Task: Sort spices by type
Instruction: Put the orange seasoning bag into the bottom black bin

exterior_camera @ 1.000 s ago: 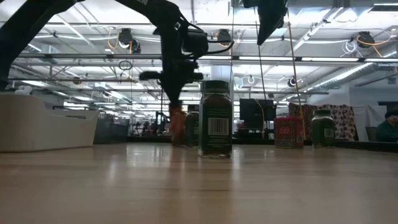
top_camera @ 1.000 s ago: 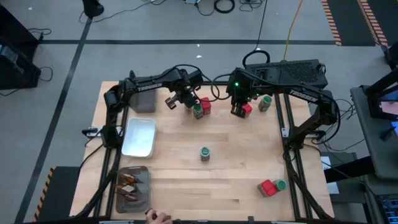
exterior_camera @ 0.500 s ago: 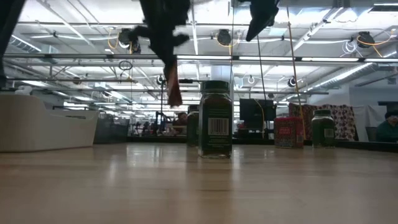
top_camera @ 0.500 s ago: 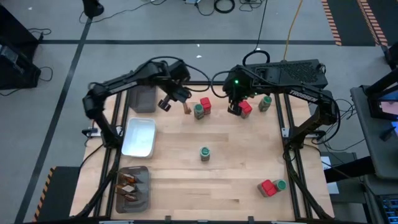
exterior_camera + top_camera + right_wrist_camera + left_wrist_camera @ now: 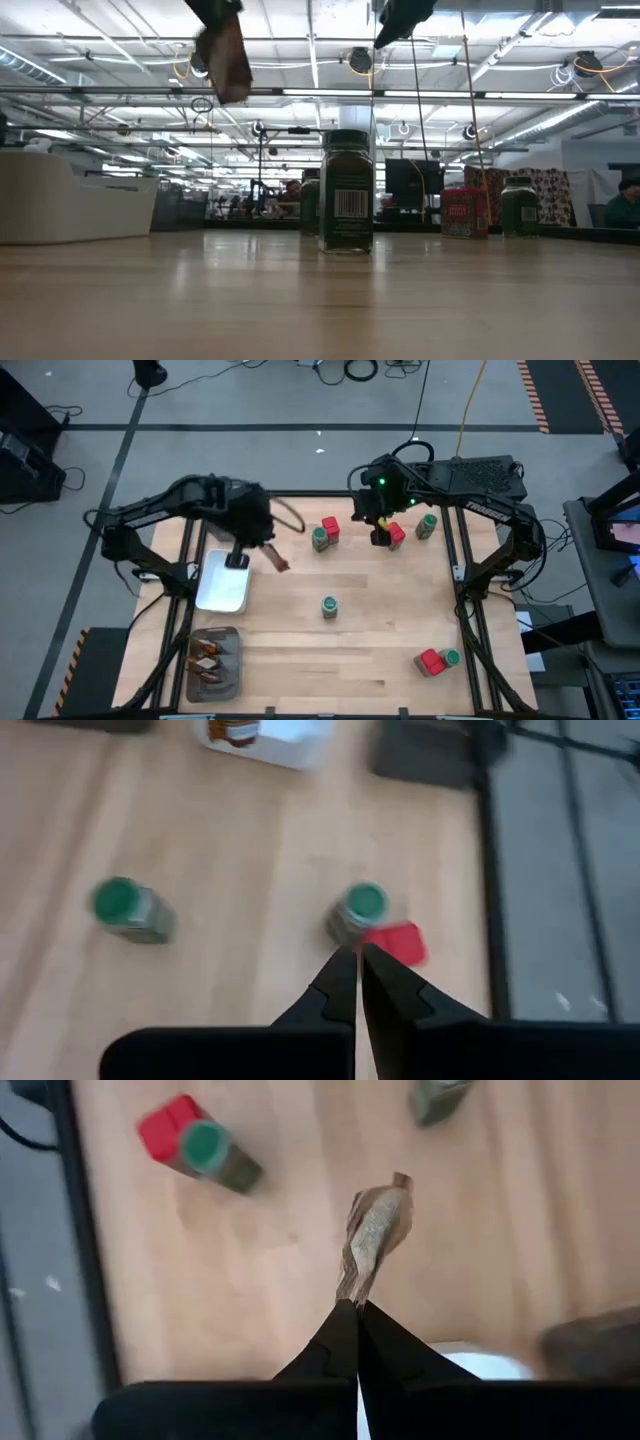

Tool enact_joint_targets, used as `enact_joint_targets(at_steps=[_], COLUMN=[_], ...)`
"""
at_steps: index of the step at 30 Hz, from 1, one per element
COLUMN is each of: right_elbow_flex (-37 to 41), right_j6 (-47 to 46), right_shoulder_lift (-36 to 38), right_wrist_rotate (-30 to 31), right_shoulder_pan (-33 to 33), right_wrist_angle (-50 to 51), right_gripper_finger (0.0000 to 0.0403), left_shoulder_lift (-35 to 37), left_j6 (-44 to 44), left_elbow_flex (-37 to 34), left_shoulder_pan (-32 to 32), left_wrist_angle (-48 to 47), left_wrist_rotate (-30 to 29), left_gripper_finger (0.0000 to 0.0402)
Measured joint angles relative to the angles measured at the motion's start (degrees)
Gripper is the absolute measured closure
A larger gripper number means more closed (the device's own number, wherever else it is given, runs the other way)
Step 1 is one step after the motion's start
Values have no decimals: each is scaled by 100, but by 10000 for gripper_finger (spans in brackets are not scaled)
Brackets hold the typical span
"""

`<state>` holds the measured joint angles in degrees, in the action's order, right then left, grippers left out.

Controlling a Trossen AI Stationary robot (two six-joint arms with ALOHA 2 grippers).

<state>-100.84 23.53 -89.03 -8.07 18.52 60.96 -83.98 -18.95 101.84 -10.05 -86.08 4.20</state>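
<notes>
My left gripper (image 5: 262,547) is raised by the white dish (image 5: 222,582) and shut on a brown-orange sachet (image 5: 376,1232); the low view shows that sachet (image 5: 228,60) high in the air. My right gripper (image 5: 357,956) is shut and empty, raised above a red box (image 5: 396,533) at the table's far side. Green-lidded jars stand on their bases: one mid-table (image 5: 328,605), one beside a red box (image 5: 330,525), one far right (image 5: 427,525). Another red box and jar (image 5: 438,660) sit near right. My left gripper pinches the sachet between its two fingers by one narrow end (image 5: 350,1292), coming from above. The sachet is lifted clear of the table, and its pointed free end (image 5: 401,1180) reaches out beyond the fingertips.
A grey mesh tray (image 5: 225,672) at the near left corner holds several sachets. A second grey tray (image 5: 232,518) lies at the far left, partly under my left arm. Bare wood shows between the mid-table jar and the near edge.
My left gripper has carried the sachet up off the table, away from the jar and red box at the far middle, toward the table's left and near edge, as far as the white dish. My right gripper has risen a little over its red box.
</notes>
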Motion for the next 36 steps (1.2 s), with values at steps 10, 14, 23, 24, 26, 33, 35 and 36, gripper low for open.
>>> enact_joint_targets(at_steps=[10,14,23,24,26,33,35,36], right_elbow_flex=[0,0,0,0,0,0,2,2], right_j6=[-659,-1397,-2738,-2894,-3219,-4178,-4396,-4485], right_shoulder_lift=[0,-1,-2,-2,-2,-56,-91,-119], right_wrist_rotate=[-724,-717,-542,-376,47,1396,1564,1589], right_shoulder_pan=[17,-215,-989,-1087,-1303,-2144,-2322,-2389], right_wrist_angle=[-88,-285,-1254,-1312,-1356,-1380,-1372,-1405], right_gripper_finger=[403,403,403,403,403,403,403,403], left_shoulder_lift=[434,424,400,415,430,423,416,414], left_j6=[2153,2464,2442,2420,2411,2019,1962,1962], left_elbow_flex=[0,0,-383,-488,-710,-1432,-1575,-1642], left_shoulder_pan=[1534,2258,3734,3882,4142,4891,5016,5061], left_wrist_angle=[-377,-385,-394,-396,-402,-401,-397,-386], left_wrist_rotate=[291,295,322,330,416,480,430,409], left_gripper_finger=[401,401,401,401,401,402,402,402])
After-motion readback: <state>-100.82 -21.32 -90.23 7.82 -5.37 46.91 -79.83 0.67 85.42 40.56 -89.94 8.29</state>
